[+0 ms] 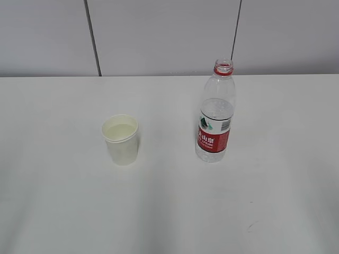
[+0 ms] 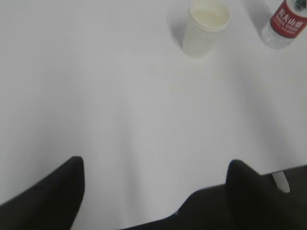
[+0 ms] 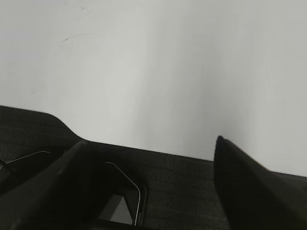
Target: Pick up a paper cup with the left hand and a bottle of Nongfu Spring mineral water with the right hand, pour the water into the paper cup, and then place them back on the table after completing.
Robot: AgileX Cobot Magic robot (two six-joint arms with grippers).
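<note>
A white paper cup stands upright on the white table, left of centre, empty. An uncapped Nongfu Spring bottle with a red label stands upright to its right, apart from the cup. Neither arm shows in the exterior view. In the left wrist view the cup and the bottle's base are far off at the top. My left gripper is open and empty. My right gripper is open and empty over bare table; cup and bottle are out of its view.
A grey panelled wall rises behind the table's far edge. A dark textured surface lies under my right gripper at the table's near edge. A dark part also shows by the left gripper.
</note>
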